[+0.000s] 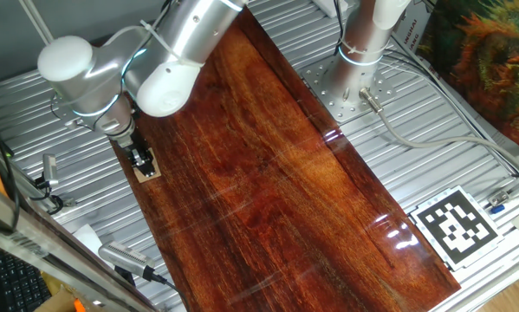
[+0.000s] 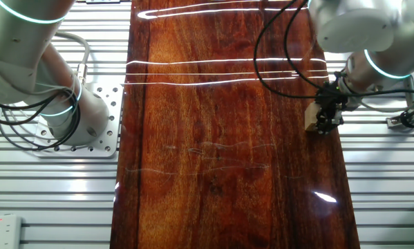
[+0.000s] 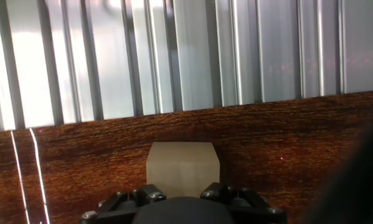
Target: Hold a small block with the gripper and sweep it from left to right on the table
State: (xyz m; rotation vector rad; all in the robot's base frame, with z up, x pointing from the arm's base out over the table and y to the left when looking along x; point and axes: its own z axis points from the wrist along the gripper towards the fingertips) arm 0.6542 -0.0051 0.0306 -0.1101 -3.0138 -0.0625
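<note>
We see the small block (image 1: 146, 170) sitting at the very edge of the table (image 1: 276, 191), just beside the ribbed grey metal surface (image 1: 34, 121). This place makes sense to us: the sweep must go across the board, so the block starts at one long side and has the whole width in front of it. The gripper (image 1: 140, 159) is directly on top of the block. In the other fixed view the gripper (image 2: 325, 119) covers one side of the block (image 2: 310, 119), and in the hand view the block (image 3: 182, 168) appears just ahead of the black finger parts. The jaws seem to pinch the block, but we cannot see the contact faces clearly, so we say this as a judgement only.

The arm comes down steeply from above the board, the wrist with the light-blue ring is bent over the edge, and the fingers point down to the wood. We think the sweep is not yet begun.
</note>
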